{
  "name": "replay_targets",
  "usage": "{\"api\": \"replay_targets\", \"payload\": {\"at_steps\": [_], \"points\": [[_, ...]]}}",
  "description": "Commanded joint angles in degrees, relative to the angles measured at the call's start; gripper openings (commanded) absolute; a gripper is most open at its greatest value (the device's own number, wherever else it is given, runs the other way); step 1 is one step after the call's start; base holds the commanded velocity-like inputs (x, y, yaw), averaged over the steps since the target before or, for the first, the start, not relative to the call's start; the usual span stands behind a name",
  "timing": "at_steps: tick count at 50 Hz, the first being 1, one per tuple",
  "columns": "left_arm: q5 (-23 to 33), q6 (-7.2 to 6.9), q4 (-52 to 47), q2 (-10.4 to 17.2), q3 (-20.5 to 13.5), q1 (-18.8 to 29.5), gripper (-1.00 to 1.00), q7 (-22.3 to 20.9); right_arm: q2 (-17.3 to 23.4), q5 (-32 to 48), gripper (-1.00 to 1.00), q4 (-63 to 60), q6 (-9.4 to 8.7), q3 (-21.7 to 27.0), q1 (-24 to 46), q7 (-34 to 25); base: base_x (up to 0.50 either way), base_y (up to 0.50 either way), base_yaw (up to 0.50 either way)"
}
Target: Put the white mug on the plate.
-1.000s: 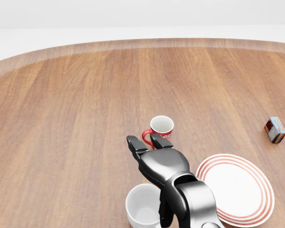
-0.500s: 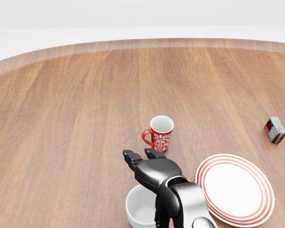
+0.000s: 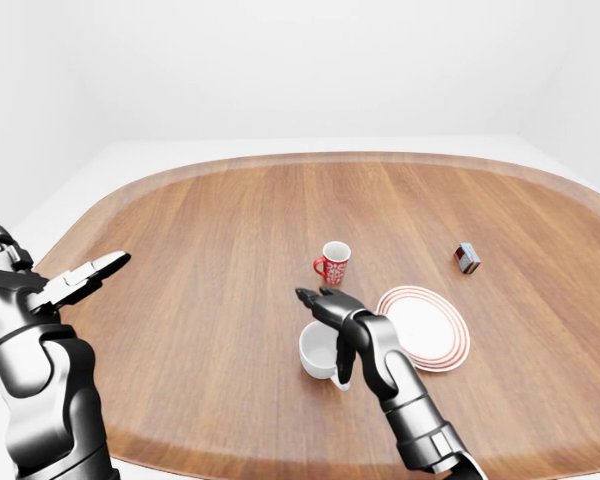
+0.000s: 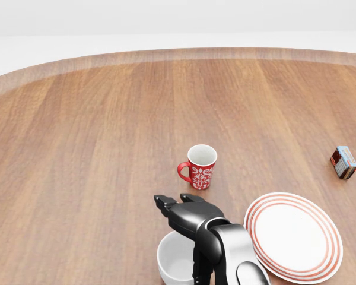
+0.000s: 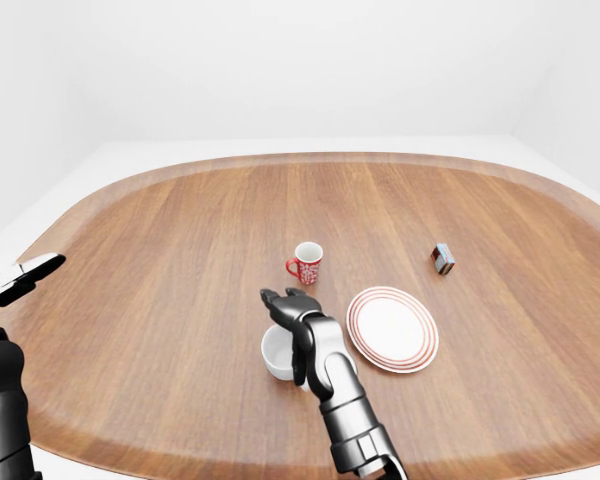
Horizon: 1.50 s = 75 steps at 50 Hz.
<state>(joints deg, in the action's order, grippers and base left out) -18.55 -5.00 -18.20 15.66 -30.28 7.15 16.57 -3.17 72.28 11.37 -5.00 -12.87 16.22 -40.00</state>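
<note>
Head view showed the right hand poised over the white mug, fingers spread and gripping nothing, seemingly lining up a grasp beside the one striped plate, while two mugs stood, counting the red mug, plus one small box.

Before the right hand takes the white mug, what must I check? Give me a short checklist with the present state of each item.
1. White mug upright on the table: ok.
2. Right hand above the mug, fingers open: ok.
3. Fingers closed round the mug: not ok, not yet.
4. Plate bare, ready to receive the mug: ok.
5. Red mug stands apart from hand and white mug: ok.
6. Left hand far off at the view's left, out of the way: ok.
</note>
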Motion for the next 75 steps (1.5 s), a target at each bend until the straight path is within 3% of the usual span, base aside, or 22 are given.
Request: {"api": "replay_targets", "payload": {"at_steps": [1, 56, 57, 58, 60, 75], "points": [[-0.12, 0.0, -0.4, 0.06, -0.04, -0.05, 1.0, 0.12, 0.28, -1.24, 1.0, 3.41, 0.0, 0.29, 1.07, 0.0, 0.0, 0.0, 0.0], [-0.07, 0.0, -1.38, -0.21, -0.09, -0.23, 1.0, 0.12, -0.72, -2.56, 1.0, 14.67, 0.0, -0.8, 2.42, 0.0, 0.0, 0.0, 0.0], [-0.01, 0.0, -1.05, -0.23, -0.07, -0.12, 1.0, 0.09, -0.74, -2.46, 0.87, 14.83, 0.0, -0.84, 2.45, 0.0, 0.0, 0.0, 0.0], [0.03, 0.0, -0.87, -0.24, -0.04, -0.09, 1.0, 0.06, -0.78, -2.49, -0.05, 14.78, 0.0, -0.83, 2.48, 0.0, 0.0, 0.0, 0.0], [0.02, 0.0, -0.87, -0.25, -0.02, -0.14, 1.0, 0.01, -0.77, -2.37, -1.0, 14.36, 0.0, -0.97, 2.28, 0.0, 0.0, 0.0, 0.0], [-0.01, 0.0, -0.56, -0.21, 0.04, -0.14, 1.0, -0.02, -0.9, -2.62, -1.0, 15.32, 0.0, -0.93, 2.55, 0.0, 0.0, 0.0, 0.0]]}}
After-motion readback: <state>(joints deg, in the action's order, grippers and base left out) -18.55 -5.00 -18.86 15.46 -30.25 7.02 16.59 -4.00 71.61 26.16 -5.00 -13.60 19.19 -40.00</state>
